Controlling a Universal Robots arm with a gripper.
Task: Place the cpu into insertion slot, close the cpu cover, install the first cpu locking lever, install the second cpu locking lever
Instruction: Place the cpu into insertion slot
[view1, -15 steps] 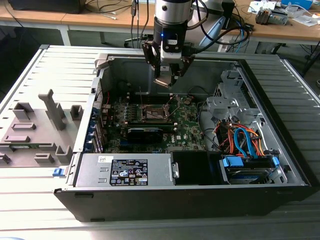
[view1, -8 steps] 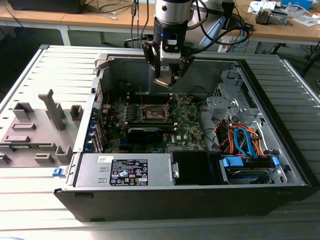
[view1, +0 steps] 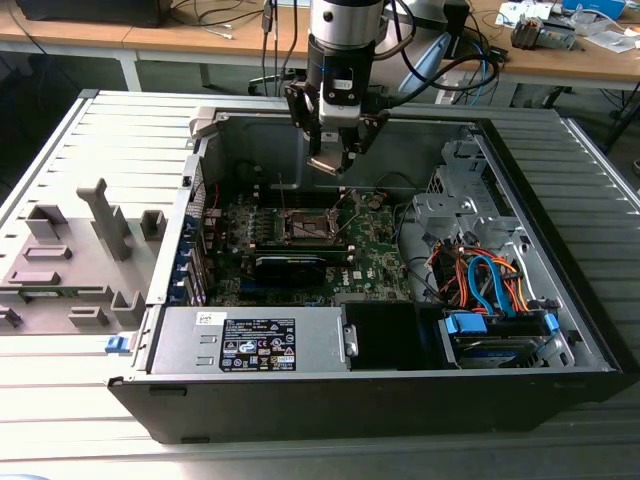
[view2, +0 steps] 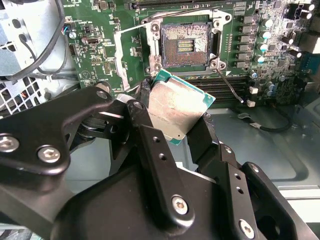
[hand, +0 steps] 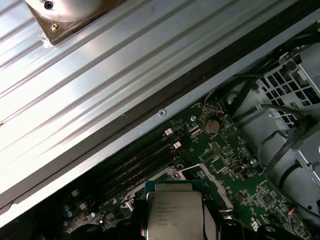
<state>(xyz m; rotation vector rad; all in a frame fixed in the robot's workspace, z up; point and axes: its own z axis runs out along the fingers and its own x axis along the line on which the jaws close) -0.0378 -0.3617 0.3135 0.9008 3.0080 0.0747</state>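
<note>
My gripper hangs inside the open computer case, above the green motherboard, and is shut on the cpu. The cpu is a small square chip with a silver top and a green edge, tilted between the black fingers. Its printed silver top also faces the first wrist view, cpu. The insertion slot lies open just beyond the chip, its brownish pin field bare. In the exterior view the insertion slot sits below the gripper. The cpu cover is a silver frame swung open beside the slot. A thin wire lever stands loose near it.
The case has high metal walls around the board. A power supply fills the front, and a drive bay with orange and blue cables is on the exterior view's right. A black card lies before the slot. A grey fixture stands outside.
</note>
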